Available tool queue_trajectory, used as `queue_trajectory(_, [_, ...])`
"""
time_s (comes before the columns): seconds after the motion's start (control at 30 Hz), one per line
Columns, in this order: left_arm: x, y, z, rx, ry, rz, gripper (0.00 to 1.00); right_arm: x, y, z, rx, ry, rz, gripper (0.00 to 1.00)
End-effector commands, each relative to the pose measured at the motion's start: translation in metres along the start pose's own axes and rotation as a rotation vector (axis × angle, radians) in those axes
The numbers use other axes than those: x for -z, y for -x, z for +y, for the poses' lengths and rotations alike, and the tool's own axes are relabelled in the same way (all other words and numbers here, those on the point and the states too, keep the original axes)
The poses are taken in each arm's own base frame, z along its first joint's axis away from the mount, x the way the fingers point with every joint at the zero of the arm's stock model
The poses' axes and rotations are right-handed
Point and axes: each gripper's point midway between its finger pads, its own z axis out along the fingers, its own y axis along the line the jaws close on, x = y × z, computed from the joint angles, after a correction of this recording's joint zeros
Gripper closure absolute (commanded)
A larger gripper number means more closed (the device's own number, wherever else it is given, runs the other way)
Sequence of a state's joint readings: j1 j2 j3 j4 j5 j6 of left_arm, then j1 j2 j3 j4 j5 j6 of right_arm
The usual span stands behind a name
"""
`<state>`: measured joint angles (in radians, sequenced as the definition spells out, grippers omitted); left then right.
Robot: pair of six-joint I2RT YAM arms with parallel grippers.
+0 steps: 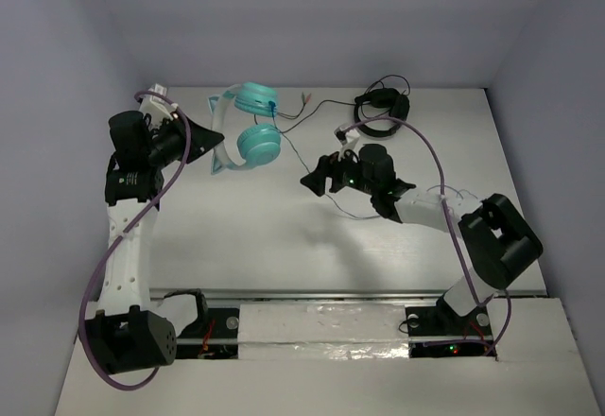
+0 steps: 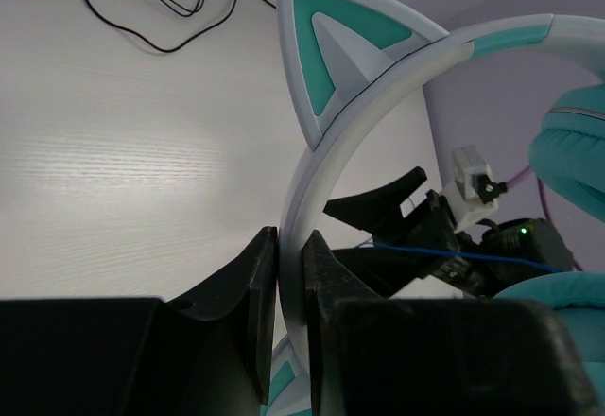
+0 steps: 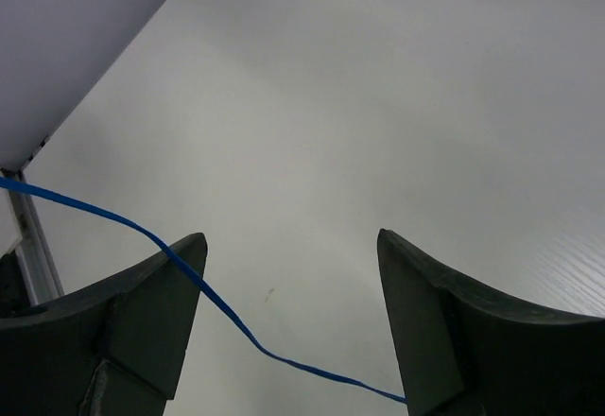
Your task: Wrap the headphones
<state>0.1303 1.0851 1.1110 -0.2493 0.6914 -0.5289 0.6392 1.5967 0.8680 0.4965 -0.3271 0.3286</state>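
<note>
- Table (image 1: pixel 274 246): white, with both arm bases at its near edge.
- Right gripper (image 3: pixel 288 246): mid-table, jaws spread wide and clamping nothing. A thin blue cable (image 3: pixel 219 308) slants across the gap and passes over one finger.
- Left gripper (image 2: pixel 289 244): jaws pinched tight on the pale headband (image 2: pixel 369 118), just below a cat-ear point.
- Headphones (image 1: pixel 256 130): teal, over the far left of the table, ear cups just beyond the left gripper.
- Black headphones (image 1: pixel 382 113): at the far edge, well apart from the teal pair.
</note>
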Motion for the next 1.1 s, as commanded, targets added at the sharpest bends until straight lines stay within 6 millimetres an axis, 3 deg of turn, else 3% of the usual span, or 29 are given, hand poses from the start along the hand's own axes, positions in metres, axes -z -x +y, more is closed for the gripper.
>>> queue_trajectory(0.0, [0.014,0.016,-0.045,-0.037,-0.150,-0.052,1.00,0.003,0.021,-0.012,0.005,0.017,-0.096,0.22])
queue_trajectory(0.27, [0.023,0.037,-0.072,-0.047,-0.212,-0.108,1.00,0.000,-0.017,-0.015,-0.088,0.065,-0.023,0.33])
queue_trajectory(0.4, [0.018,0.035,-0.071,-0.015,-0.222,-0.111,1.00,-0.001,-0.017,-0.012,-0.156,0.080,-0.038,0.70])
queue_trajectory(0.5, [0.008,0.021,-0.063,0.035,-0.220,-0.107,1.00,-0.005,-0.013,-0.006,-0.216,0.102,-0.035,0.78])
queue_trajectory(0.57, [0.002,0.013,-0.058,0.081,-0.208,-0.121,1.00,-0.011,-0.008,0.003,-0.203,0.100,-0.026,0.80])
queue_trajectory(0.6, [-0.003,0.007,-0.060,0.100,-0.207,-0.123,1.00,-0.015,-0.018,0.005,-0.206,0.051,0.006,0.83])
queue_trajectory(0.63, [-0.008,0.000,-0.056,0.125,-0.195,-0.124,1.00,-0.018,-0.014,0.008,-0.184,0.042,0.008,0.85])
queue_trajectory(0.7, [-0.014,0.004,-0.058,0.172,-0.185,-0.182,1.00,-0.019,-0.020,0.010,-0.184,-0.002,0.028,0.87])
queue_trajectory(0.77, [-0.023,-0.005,-0.065,0.208,-0.216,-0.181,1.00,-0.018,-0.032,0.022,-0.186,-0.005,0.051,0.89])
queue_trajectory(0.8, [-0.027,-0.003,-0.063,0.249,-0.200,-0.208,1.00,-0.017,-0.037,0.018,-0.186,-0.048,0.054,0.89])
queue_trajectory(0.83, [-0.033,-0.010,-0.059,0.271,-0.184,-0.204,1.00,-0.016,-0.040,0.028,-0.180,-0.045,0.059,0.91])
queue_trajectory(0.9, [-0.037,-0.004,-0.055,0.299,-0.179,-0.253,1.00,-0.014,-0.050,0.031,-0.177,-0.076,0.079,0.92])
queue_trajectory(1.03, [-0.043,0.002,-0.037,0.378,-0.143,-0.328,1.00,-0.009,-0.069,0.063,-0.185,-0.061,0.105,0.93])
queue_trajectory(1.07, [-0.045,0.001,-0.030,0.390,-0.117,-0.339,1.00,-0.006,-0.075,0.081,-0.179,-0.033,0.115,0.93])
